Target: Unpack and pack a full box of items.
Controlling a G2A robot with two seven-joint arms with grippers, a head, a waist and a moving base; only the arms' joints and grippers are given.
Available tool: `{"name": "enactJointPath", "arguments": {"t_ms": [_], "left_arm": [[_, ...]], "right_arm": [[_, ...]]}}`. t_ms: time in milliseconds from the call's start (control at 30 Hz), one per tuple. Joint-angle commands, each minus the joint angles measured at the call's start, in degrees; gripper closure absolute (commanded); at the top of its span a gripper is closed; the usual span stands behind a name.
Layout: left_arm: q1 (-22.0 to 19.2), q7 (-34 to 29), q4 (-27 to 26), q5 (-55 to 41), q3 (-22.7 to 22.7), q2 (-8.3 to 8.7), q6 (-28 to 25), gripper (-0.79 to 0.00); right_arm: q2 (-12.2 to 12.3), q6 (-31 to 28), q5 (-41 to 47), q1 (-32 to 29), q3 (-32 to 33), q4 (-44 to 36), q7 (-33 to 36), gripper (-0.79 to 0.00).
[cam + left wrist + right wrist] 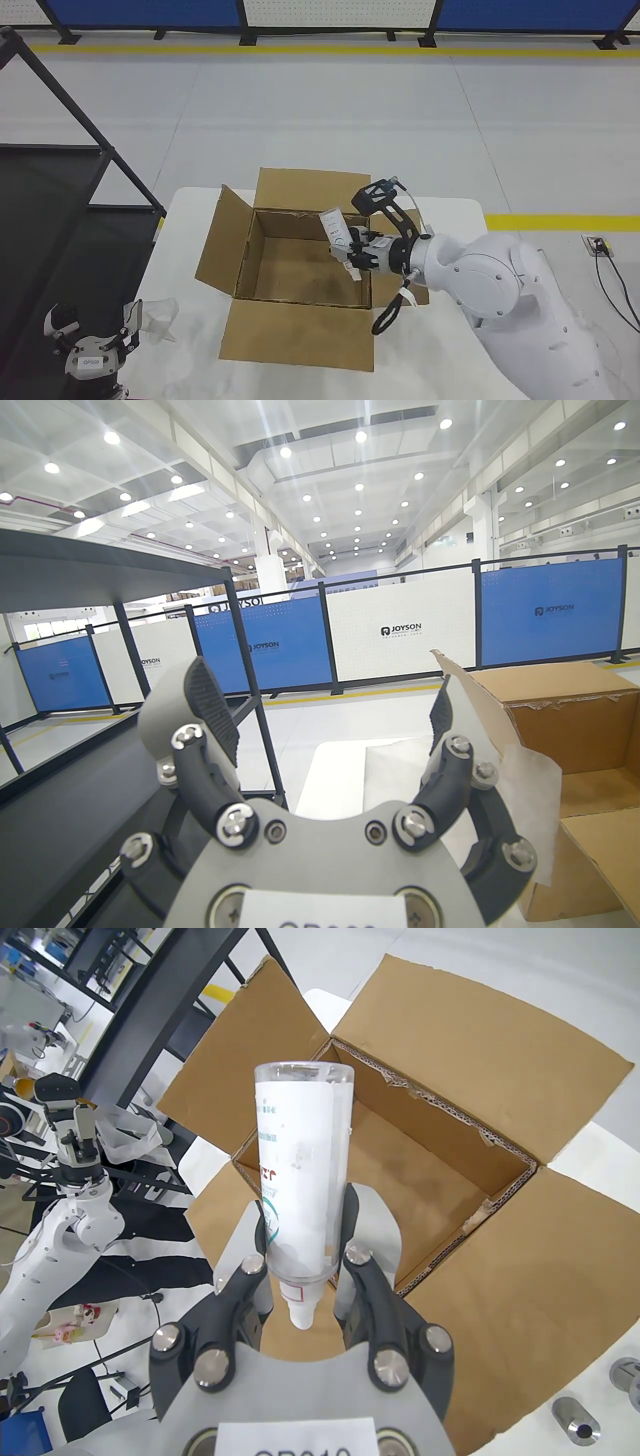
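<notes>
A white table stands on a pale grey floor. A black metal shelf rack stands just beside its left end. Two short metal cylinders sit on the table. Blue and white fence panels stand beyond a yellow floor line.

There is one cardboard box at the centre of the top view, with four flaps open. There is one clear bottle. Two metal cylinders stand on the tabletop.
</notes>
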Motion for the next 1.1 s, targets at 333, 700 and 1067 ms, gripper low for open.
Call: {"name": "enactJointPath", "arguments": {"t_ms": [333,700,1067], "left_arm": [[0.0,0.0,0.0,0.0,0.0,0.00,0.0,-0.785],[0.0,0.0,0.0,0.0,0.0,0.00,0.0,-0.785],[0.0,0.0,0.0,0.0,0.0,0.00,0.0,-0.785]], "right_arm": [[-3.2,-5.4,1.1,10.8,-12.1,13.1,0.0,0.000],[-18.0,-10.8,0.8,32.0,-38.3,47.5,-2.4,0.000],[-32.3,-13.2,4.6,34.8,-45.5,77.3,-4.9,0.000]]}}
